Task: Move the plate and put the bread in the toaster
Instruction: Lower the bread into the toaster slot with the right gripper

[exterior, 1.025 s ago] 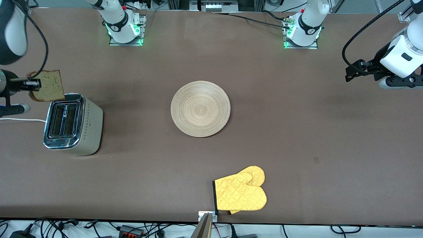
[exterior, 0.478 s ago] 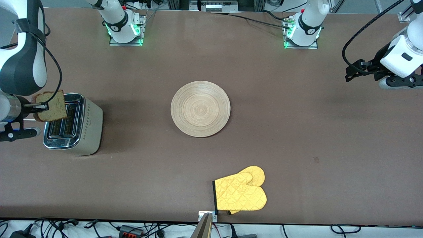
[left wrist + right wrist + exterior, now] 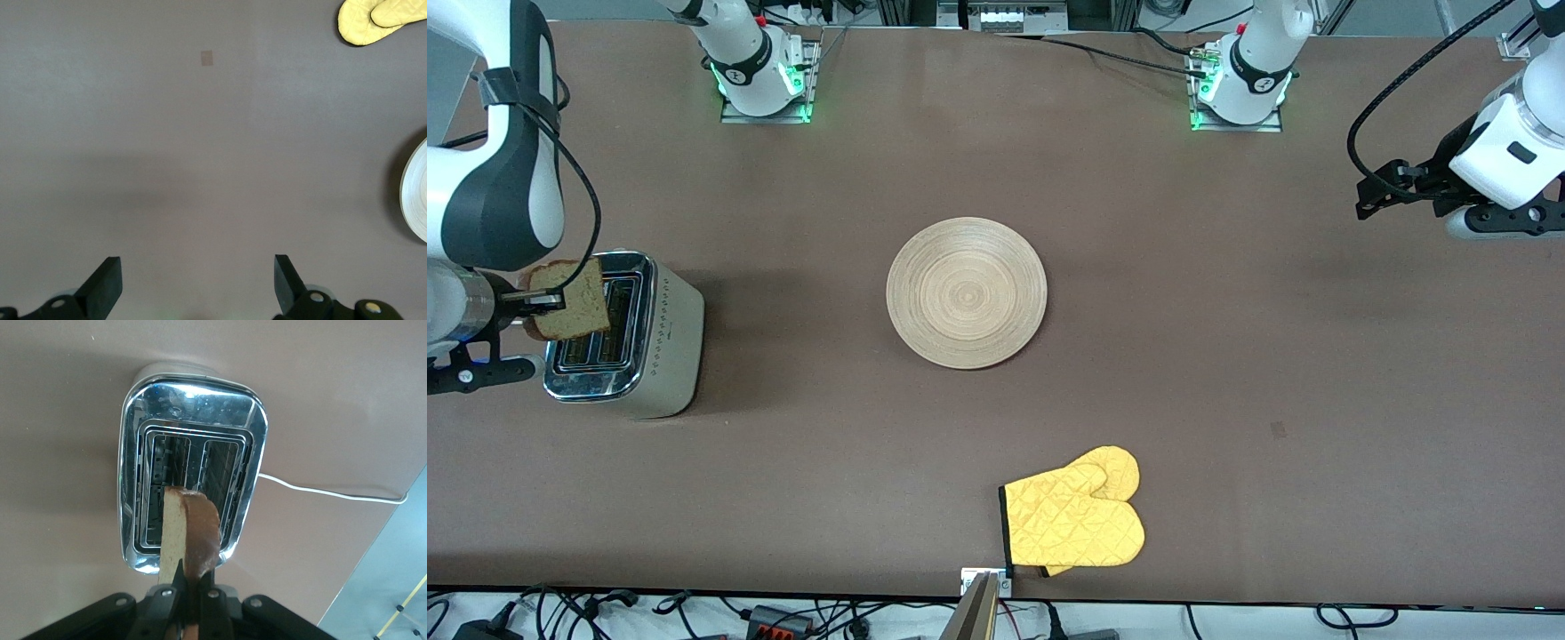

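1. our right gripper (image 3: 541, 300) is pinched tight on the bread (image 3: 569, 300), gripping the slice by one edge so that it hangs on edge above the toaster (image 3: 624, 333).

2. the toaster sits at the right arm's end of the table, its two slots open and facing up; in the right wrist view the bread (image 3: 190, 533) hangs over the chrome top (image 3: 193, 400), roughly in line with one of the slots, though we cannot tell whether it is centred over it.

3. to do this step well, we would square the slice with the slot's long axis first, then lower it straight down and slowly; a crust corner catching on the chrome rim looks like the main risk.

4. we judge it wise to release only once the lower edge is well inside the slot, so the slice drops in instead of tipping out.

5. the plate (image 3: 966, 292) lies flat in the middle of the table, well apart from the toaster, and the yellow oven mitt (image 3: 1074, 520) lies nearer the front camera than the plate.

6. our left gripper (image 3: 193, 283) waits over bare table at the left arm's end, its fingers spread wide and holding nothing.
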You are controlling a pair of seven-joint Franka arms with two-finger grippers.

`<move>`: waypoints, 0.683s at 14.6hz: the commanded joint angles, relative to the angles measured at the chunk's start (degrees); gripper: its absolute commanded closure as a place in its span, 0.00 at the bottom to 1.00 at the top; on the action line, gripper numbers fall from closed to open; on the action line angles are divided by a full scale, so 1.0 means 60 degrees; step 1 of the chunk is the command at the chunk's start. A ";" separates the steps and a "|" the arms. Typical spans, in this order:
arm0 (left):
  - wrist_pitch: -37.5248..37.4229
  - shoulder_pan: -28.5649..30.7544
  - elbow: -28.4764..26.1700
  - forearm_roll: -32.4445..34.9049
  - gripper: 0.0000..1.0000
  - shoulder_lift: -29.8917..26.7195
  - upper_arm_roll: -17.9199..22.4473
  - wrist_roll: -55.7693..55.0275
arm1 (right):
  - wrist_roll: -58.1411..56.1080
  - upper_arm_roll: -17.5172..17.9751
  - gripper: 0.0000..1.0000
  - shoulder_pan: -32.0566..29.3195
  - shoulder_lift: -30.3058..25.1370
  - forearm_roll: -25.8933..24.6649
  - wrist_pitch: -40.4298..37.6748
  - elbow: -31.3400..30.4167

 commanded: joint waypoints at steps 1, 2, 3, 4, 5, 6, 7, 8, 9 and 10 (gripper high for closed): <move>-0.0191 -0.0065 0.0278 0.0192 0.00 0.0091 0.0014 0.0120 | -0.0085 -0.0018 1.00 -0.0001 0.0370 -0.0102 0.0058 0.0261; -0.0191 -0.0065 0.0278 0.0192 0.00 0.0092 0.0014 0.0149 | -0.0085 -0.0003 1.00 0.0013 0.0414 -0.0102 0.0190 0.0261; -0.0191 -0.0065 0.0278 0.0192 0.00 0.0092 0.0014 0.0149 | -0.0071 -0.0003 1.00 -0.0001 0.0444 -0.0087 0.0249 0.0261; -0.0177 -0.0065 0.0278 0.0192 0.00 0.0092 0.0014 0.0149 | -0.0071 -0.0003 1.00 -0.0001 0.0458 -0.0073 0.0307 0.0232; -0.0176 -0.0065 0.0278 0.0192 0.00 0.0092 0.0014 0.0149 | -0.0056 -0.0003 1.00 0.0013 0.0458 -0.0043 0.0410 0.0232; -0.0176 -0.0065 0.0278 0.0192 0.00 0.0092 0.0014 0.0149 | -0.0056 -0.0003 1.00 -0.0001 0.0473 -0.0043 0.0527 0.0203; -0.0176 -0.0051 0.0278 0.0192 0.00 0.0092 0.0014 0.0149 | 0.0002 -0.0003 1.00 0.0013 0.0473 -0.0043 0.0629 0.0101; -0.0176 -0.0065 0.0278 0.0192 0.00 0.0092 0.0014 0.0149 | 0.0032 -0.0003 1.00 0.0057 0.0473 -0.0043 0.0819 -0.0103; -0.0176 -0.0065 0.0278 0.0192 0.00 0.0092 0.0014 0.0149 | 0.0061 -0.0003 1.00 0.0057 0.0473 -0.0029 0.0951 -0.0192; -0.0176 -0.0065 0.0278 0.0192 0.00 0.0092 0.0014 0.0149 | 0.0061 -0.0003 1.00 0.0072 0.0473 -0.0029 0.0982 -0.0208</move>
